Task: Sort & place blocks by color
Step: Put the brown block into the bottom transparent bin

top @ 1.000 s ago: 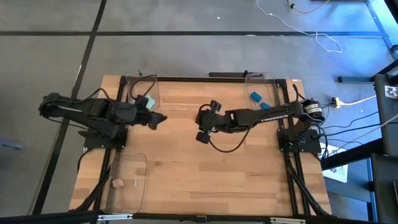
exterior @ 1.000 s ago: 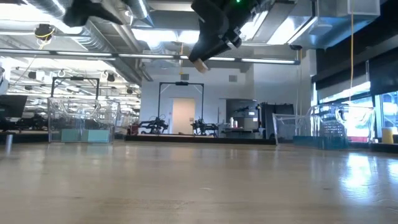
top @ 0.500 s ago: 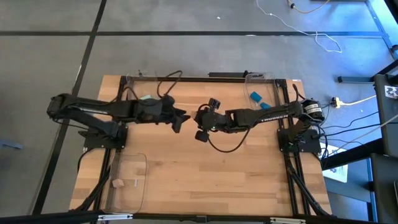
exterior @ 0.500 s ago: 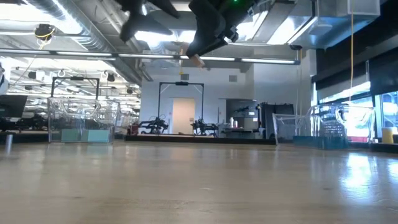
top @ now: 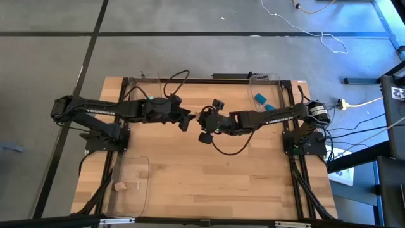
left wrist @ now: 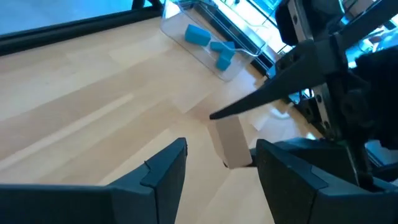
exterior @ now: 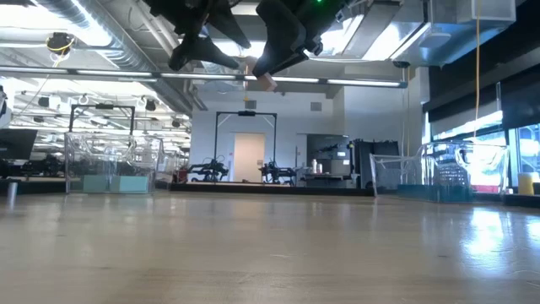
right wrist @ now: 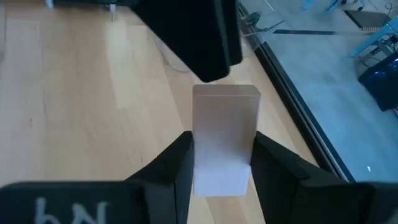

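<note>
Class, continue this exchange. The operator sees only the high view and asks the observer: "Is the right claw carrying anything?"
Observer: Yes. The right wrist view shows the right claw shut on a pale wood block.
Operator: And the left claw?
Observer: Its wrist view shows the left claw open, with that block just ahead of its gap.
Operator: How high are they?
Observer: Low view: both hang well above the table.

The left claw point(top: 185, 120) and right claw point(top: 202, 122) meet almost tip to tip above mid-bench, each blocking the other's way forward. Between them stands only the wooden block point(right wrist: 224, 138) pinched by the right claw, just ahead of the left claw's spread fingers point(left wrist: 163, 169). Beneath both claws the bench point(top: 209, 171) lies bare; clear trays point(top: 133, 182) sit well behind each claw, along the edges.
</note>
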Robot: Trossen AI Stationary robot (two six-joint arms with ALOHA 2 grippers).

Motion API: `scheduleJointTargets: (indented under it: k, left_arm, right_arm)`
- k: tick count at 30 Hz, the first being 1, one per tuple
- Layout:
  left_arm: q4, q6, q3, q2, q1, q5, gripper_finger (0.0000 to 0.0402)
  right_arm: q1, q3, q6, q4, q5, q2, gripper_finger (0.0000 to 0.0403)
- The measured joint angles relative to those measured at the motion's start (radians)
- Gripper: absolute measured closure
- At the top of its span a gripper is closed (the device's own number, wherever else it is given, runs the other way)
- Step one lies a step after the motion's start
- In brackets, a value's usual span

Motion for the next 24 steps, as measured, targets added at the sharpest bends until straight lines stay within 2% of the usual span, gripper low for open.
scheduleJointTargets:
  k: [8, 14, 21, 24]
  left_arm:
    - [0.004, -0.006, 0.0, 0.028, 0.045, 0.123, 0.0217]
    - [0.074, 0.015, 0.0, 0.077, 0.046, 0.147, 0.0217]
    - [0.08, 0.052, 0.0, 0.079, 0.05, 0.134, 0.0218]
    - [0.081, 0.052, 0.0, 0.079, 0.056, 0.13, 0.0232]
  right_arm:
    - [0.0, 0.0, -0.043, 0.028, -0.007, 0.0, 0.0273]
    - [0.0, 0.0, -0.052, 0.048, -0.023, -0.003, 0.0273]
    - [0.005, 0.0, -0.052, 0.043, -0.03, -0.003, 0.0273]
    - [0.006, 0.0, -0.051, 0.048, -0.031, -0.003, 0.0273]
